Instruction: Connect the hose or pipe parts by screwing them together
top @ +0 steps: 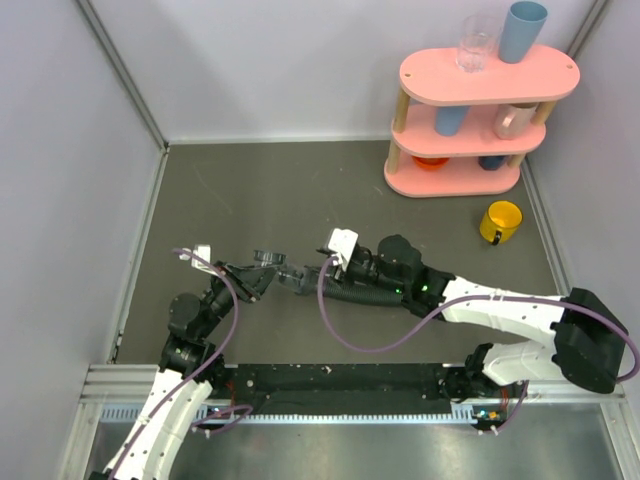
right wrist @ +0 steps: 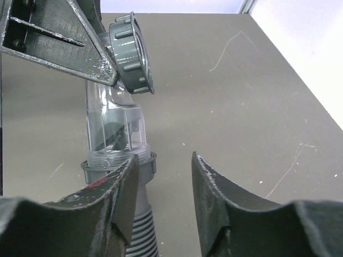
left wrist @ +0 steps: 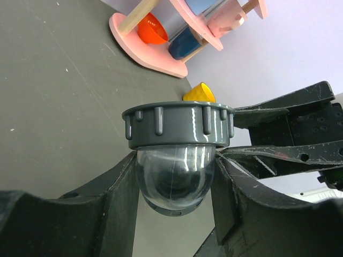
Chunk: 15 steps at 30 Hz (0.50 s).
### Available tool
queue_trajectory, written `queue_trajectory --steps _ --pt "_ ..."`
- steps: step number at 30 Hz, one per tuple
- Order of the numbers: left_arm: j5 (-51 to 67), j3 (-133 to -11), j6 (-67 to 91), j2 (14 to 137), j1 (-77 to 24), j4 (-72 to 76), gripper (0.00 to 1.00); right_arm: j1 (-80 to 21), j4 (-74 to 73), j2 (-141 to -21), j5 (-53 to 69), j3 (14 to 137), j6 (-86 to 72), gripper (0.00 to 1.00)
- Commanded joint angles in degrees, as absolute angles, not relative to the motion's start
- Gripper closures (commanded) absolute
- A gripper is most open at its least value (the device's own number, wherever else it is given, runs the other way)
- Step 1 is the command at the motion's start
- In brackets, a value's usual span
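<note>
The elbow fitting (left wrist: 177, 171) has a clear body and a grey ribbed ring nut (left wrist: 179, 127). My left gripper (left wrist: 175, 179) is shut on the clear body, one finger on each side. In the top view it holds the fitting (top: 268, 260) left of centre. The black ribbed hose (top: 365, 297) is held up by the fitting and runs right from it. In the right wrist view the hose (right wrist: 140, 230) meets the fitting's lower end (right wrist: 115, 123) at a grey collar (right wrist: 148, 163). My right gripper (right wrist: 163, 160) stands open. The hose is outside its left finger (right wrist: 120, 187), and nothing is between the jaws.
A pink three-tier shelf (top: 470, 120) with cups and a glass stands at the back right. A yellow mug (top: 501, 221) sits on the table in front of it. Purple cables (top: 345, 335) loop beside both arms. Walls close in the table on the left, back and right.
</note>
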<state>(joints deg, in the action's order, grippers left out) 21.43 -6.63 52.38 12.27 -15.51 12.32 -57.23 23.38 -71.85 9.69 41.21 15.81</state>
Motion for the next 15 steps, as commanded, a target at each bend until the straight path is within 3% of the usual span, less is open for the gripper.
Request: queue_trajectory --steps 1,5,10,15 --pt "19.95 -8.08 52.56 12.22 -15.38 14.07 1.00 -56.69 21.45 -70.24 10.01 44.47 15.65 0.61" --pt "18.81 -9.31 54.31 12.30 -15.38 12.57 1.00 -57.56 20.39 -66.20 11.16 42.63 14.77 0.61" --pt "18.28 -10.89 56.16 12.13 -15.38 12.13 1.00 -61.78 23.72 -65.04 10.20 37.53 18.98 0.46" --pt "18.02 -12.13 56.69 12.13 -15.38 11.07 1.00 -63.81 23.29 -67.76 11.07 38.32 18.90 0.43"
